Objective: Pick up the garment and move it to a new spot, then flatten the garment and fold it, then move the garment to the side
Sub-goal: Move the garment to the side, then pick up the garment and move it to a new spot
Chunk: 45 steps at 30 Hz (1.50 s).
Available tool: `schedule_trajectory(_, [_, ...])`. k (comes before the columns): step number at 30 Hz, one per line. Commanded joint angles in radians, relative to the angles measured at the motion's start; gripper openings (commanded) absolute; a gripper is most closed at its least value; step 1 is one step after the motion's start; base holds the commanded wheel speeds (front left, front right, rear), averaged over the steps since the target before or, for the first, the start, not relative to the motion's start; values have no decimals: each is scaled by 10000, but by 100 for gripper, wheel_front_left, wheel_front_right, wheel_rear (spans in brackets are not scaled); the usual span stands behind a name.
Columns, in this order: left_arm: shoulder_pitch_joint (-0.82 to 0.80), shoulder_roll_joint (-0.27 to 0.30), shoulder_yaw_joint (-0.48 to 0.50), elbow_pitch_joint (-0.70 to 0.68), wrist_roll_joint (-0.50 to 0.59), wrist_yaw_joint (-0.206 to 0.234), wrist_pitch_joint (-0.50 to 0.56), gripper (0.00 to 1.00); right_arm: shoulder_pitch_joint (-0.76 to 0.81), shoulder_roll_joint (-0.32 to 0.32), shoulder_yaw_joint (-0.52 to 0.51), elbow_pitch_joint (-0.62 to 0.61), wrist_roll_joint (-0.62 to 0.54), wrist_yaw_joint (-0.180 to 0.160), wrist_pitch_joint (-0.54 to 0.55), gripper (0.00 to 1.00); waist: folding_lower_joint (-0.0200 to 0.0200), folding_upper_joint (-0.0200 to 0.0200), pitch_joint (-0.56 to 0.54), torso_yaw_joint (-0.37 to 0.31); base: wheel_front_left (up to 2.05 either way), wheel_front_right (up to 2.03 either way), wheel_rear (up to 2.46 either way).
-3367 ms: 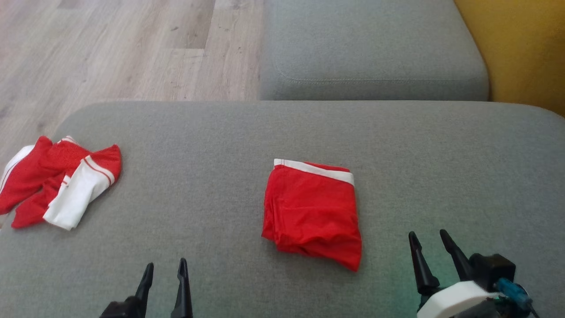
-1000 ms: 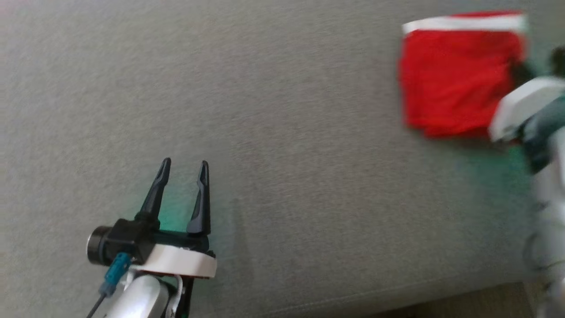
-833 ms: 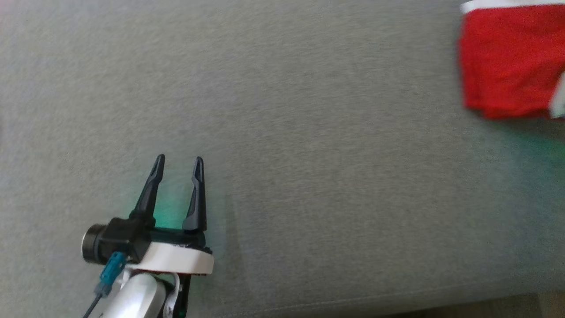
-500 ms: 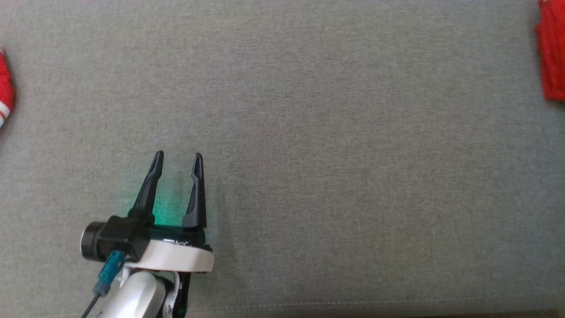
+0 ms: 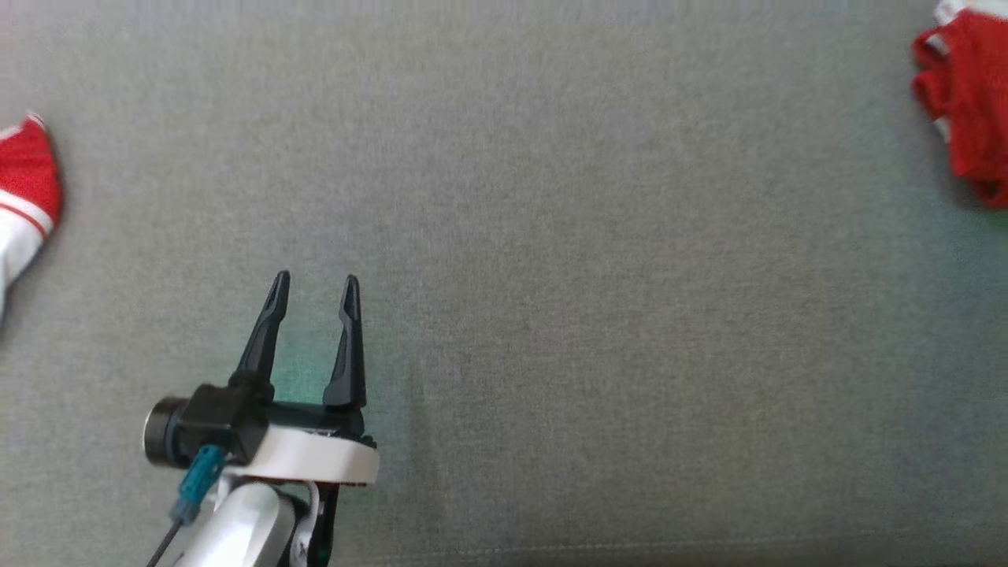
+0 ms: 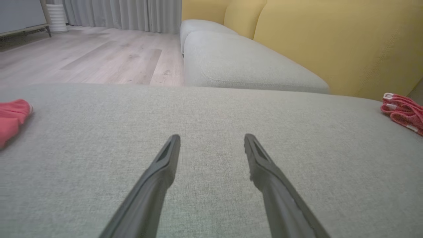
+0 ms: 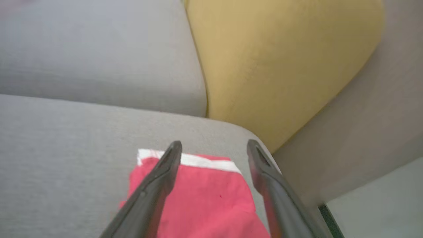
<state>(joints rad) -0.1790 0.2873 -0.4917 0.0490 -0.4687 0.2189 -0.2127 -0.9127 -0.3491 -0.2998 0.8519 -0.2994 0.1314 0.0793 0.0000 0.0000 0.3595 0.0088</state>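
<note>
The folded red garment with its white waistband lies at the right end of the grey cushion, cut off by the head view's edge. In the right wrist view it sits under my right gripper, which is open with its fingers spread over the waistband; I cannot tell whether they touch the cloth. My left gripper hovers open and empty over bare cushion at the lower left, far from the garment.
A second red and white garment lies at the cushion's left edge. A yellow sofa back rises behind the right corner. Another grey cushion and wooden floor lie beyond.
The folded garment, in the cushion's centre earlier, now lies at its right end. The head camera has shifted, bringing more of the second garment into view at the left. The left gripper stays open.
</note>
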Motion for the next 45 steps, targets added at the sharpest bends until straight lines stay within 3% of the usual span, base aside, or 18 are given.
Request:
schedule_trajectory(1, [-20,144,295,-213,-93,-10,-105,100,-52,100,270,-439,71,-7,-161,100,0,0,-497,-56,0,0,0])
schedule_trajectory(10, [501,90,611,473,-568,18,-235,100,1471,1723,1709,-1505,913,-7,-866,100,0,0,-2556,80,0,0,0])
schedule_trajectory(18, [1595,111,1047,1033,-1049,198,-348,100,4361,2742,2602,-2832,2394,-7,-1582,100,0,0,-3919,363,0,0,0])
schedule_trajectory(19, [1930,110,1168,1150,-1189,210,-378,100,5492,2908,2691,-3485,2758,-7,-1765,100,0,0,-4136,434,0,0,0])
schedule_trajectory(26, [2486,33,1096,1366,-1293,129,-413,100,8057,2984,2927,-5247,3459,-7,-2354,100,0,0,-4525,510,0,0,0])
schedule_trajectory(32, [2618,-119,783,1477,-1296,-24,-369,100,9713,2986,3056,-6063,4385,-7,-2453,100,0,0,-4711,477,0,0,0])
schedule_trajectory(45, [2493,-166,626,1718,-1360,-150,-324,100,10024,2988,3449,-6151,4718,-7,-2309,100,0,0,-4835,589,0,0,0])
